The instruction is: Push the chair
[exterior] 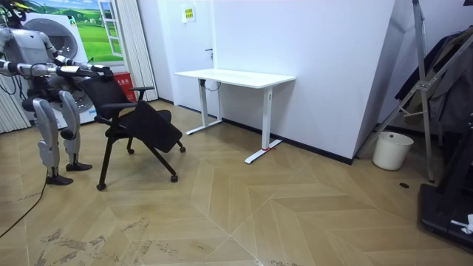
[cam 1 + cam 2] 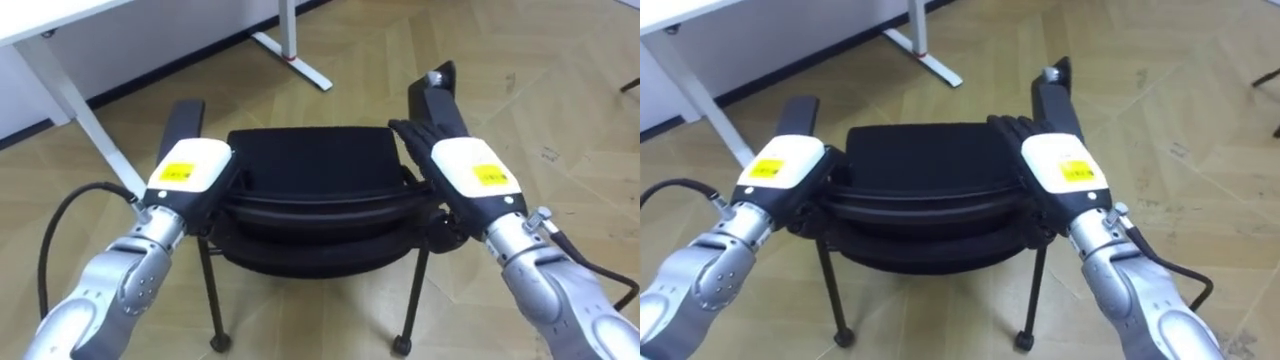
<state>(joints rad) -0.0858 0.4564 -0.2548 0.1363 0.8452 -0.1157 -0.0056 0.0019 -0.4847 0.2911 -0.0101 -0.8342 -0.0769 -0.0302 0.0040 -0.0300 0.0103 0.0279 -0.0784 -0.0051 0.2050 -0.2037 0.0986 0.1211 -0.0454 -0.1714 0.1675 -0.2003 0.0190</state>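
Note:
A black chair (image 2: 310,160) with armrests and thin legs on small wheels stands right in front of me, its backrest toward me. My left hand (image 2: 190,170) rests against the backrest's left edge, and its fingers are lost against the black frame. My right hand (image 2: 470,172) is at the right edge, with its dark fingers (image 2: 412,135) pointing straight forward past the backrest's top. In the room view I stand at the left behind the chair (image 1: 137,122), both arms stretched out to its back.
A white desk (image 1: 236,76) stands against the wall beyond the chair; its leg (image 2: 75,100) and floor foot (image 2: 295,60) lie ahead. A white bin (image 1: 392,150) and dark equipment stand at the room view's right. Open wooden floor lies between.

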